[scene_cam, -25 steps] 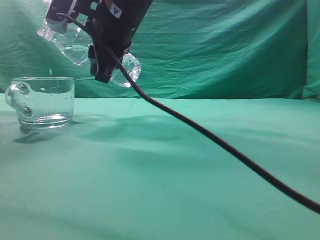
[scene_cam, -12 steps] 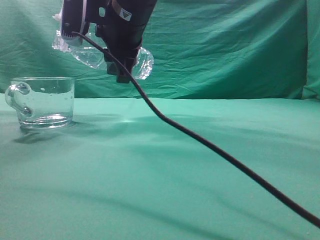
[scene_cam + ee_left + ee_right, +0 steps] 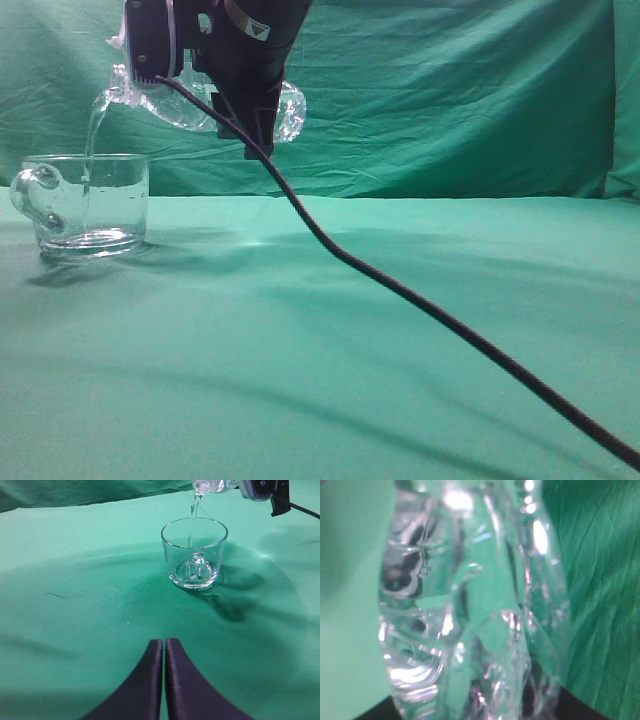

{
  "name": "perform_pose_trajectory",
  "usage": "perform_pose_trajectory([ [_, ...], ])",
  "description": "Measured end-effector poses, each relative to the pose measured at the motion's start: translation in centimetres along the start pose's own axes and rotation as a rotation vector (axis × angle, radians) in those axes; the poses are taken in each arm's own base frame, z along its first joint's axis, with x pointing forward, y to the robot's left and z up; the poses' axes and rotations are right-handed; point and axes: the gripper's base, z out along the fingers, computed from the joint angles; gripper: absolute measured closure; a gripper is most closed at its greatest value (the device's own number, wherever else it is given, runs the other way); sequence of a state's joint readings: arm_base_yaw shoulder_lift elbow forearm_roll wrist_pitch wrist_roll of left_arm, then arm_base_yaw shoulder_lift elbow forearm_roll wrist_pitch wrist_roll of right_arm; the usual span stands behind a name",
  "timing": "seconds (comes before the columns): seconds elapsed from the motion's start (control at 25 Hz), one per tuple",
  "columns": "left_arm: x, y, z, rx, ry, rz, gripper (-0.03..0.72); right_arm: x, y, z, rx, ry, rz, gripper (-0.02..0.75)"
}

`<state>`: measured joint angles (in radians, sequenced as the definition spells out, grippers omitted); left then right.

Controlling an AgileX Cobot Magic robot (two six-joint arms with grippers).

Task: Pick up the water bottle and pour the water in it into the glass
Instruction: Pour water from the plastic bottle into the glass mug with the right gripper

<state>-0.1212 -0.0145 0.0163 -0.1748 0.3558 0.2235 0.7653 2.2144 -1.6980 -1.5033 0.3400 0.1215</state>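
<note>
My right gripper (image 3: pixel 235 95) is shut on the clear ribbed water bottle (image 3: pixel 185 108) and holds it tipped nearly level, neck to the left, above the glass (image 3: pixel 88 205). A thin stream of water (image 3: pixel 93 125) falls from the bottle's mouth into the glass. The glass is a short wide mug with a loop handle on its left, and it stands on the green cloth. In the left wrist view the glass (image 3: pixel 195 560) stands ahead, with the stream (image 3: pixel 194 507) dropping into it. My left gripper (image 3: pixel 164 647) is shut and empty, well short of the glass. The bottle (image 3: pixel 470 605) fills the right wrist view.
A black cable (image 3: pixel 420 300) hangs from the right arm and runs down across the cloth to the lower right. Green cloth (image 3: pixel 400 380) covers the table and a green curtain (image 3: pixel 450 90) hangs behind.
The right gripper has moved the bottle's neck to the right over the glass and tipped it further down. Water now streams into the glass. The left gripper has stayed shut and still.
</note>
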Motion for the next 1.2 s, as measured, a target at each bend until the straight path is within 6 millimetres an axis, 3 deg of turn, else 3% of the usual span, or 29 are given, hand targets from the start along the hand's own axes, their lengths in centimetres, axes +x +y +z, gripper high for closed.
perform_pose_trajectory([
  [1.2,0.00,0.00,0.00,0.000,0.000,0.000,0.688,0.17,-0.33,-0.01,0.036,0.020,-0.045,0.459],
])
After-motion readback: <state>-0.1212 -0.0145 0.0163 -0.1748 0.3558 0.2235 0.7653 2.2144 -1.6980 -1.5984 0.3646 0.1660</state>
